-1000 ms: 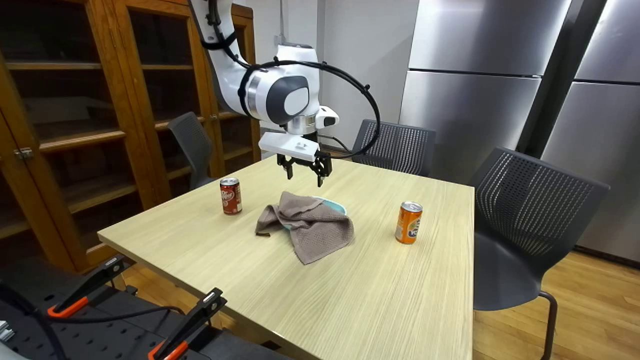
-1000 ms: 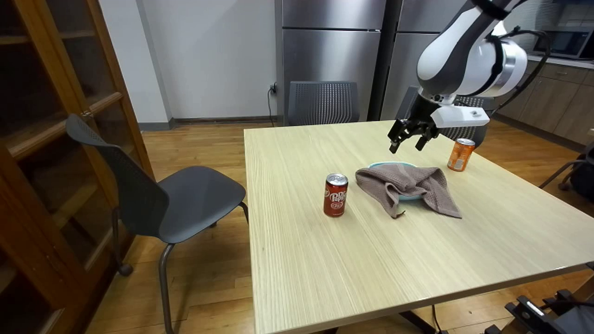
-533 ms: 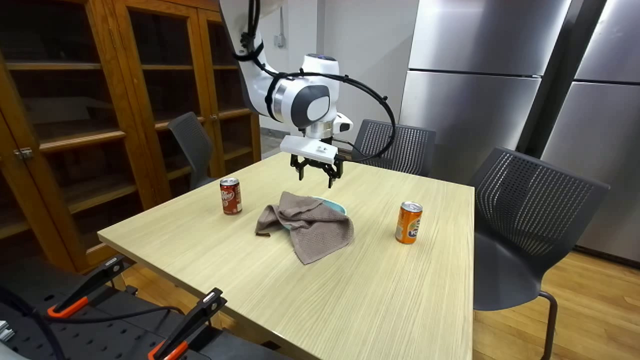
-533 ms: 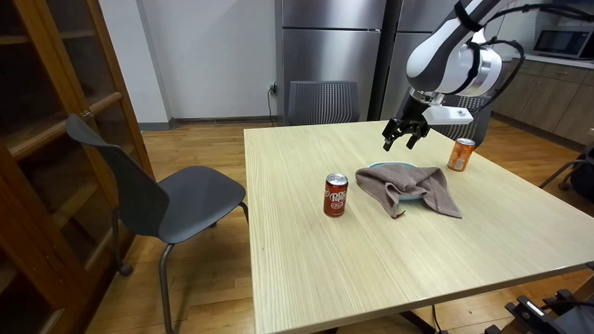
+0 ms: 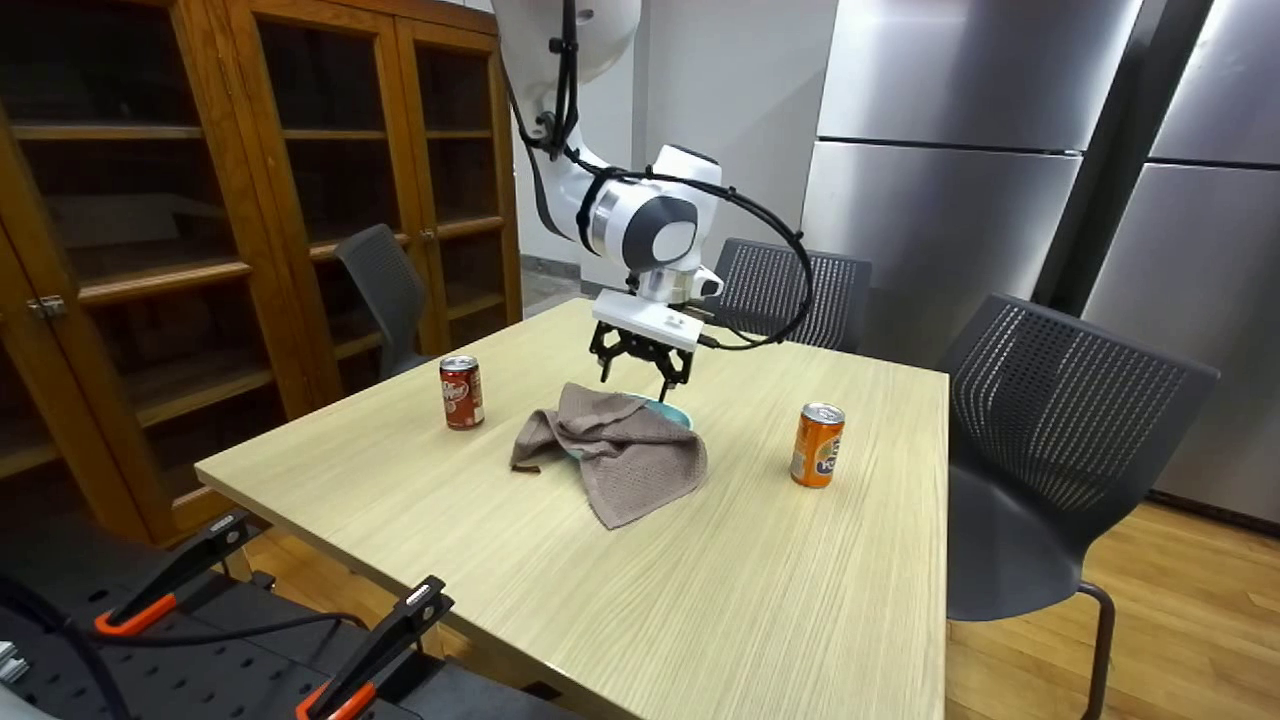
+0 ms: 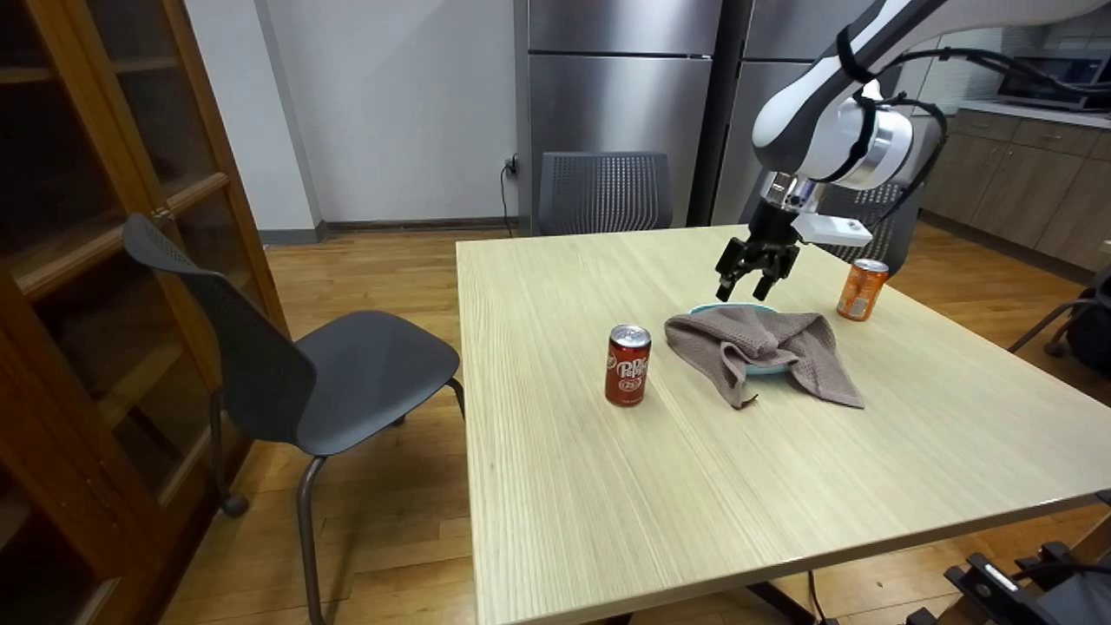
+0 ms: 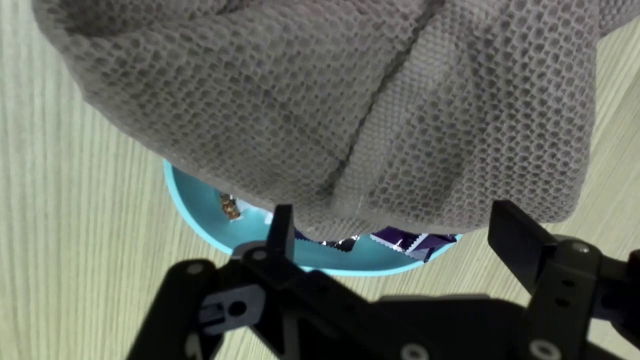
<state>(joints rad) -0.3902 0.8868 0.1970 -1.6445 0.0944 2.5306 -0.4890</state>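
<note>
We find the gripper (image 7: 392, 220) spread wide, its two fingers well apart with a broad gap between the tips. It points down above the uncovered edge of a light-blue bowl (image 7: 194, 197); how near the tips come to the rim we cannot tell. Just beside that edge lies a taupe waffle-weave towel (image 7: 310, 100), draped in folds over most of the bowl and trailing onto the wood-grain table (image 5: 760, 600) beneath. The towel is the obstruction: it leaves only a crescent of the bowl's inside in sight. At one of its corners we note a small dark-brown scrap (image 6: 746, 399), seen in both exterior views.

Around these we record a red Dr Pepper can (image 6: 628, 365), upright, and on the opposite side of the bowl an orange Fanta can (image 5: 818, 445), also upright; both stand apart from the towel. About the table are dark grey chairs (image 5: 1060, 420), a glass-fronted wooden cabinet (image 5: 268, 200) and stainless-steel refrigerators (image 5: 945, 260).

Comparing views, we see the bowl's contents in the wrist view alone: a purple wrapped piece (image 7: 434, 241), a dark wrapper with a silvery end (image 7: 346, 244) and a small brown-and-clear packet (image 7: 229, 206), all at the towel's edge. Both cans appear in the exterior views only. A microwave (image 6: 1072, 68) on a counter (image 6: 1033, 113) shows in an exterior view, and black-and-orange clamps (image 5: 385, 637) on a black platform (image 5: 250, 680) show in an exterior view.
</note>
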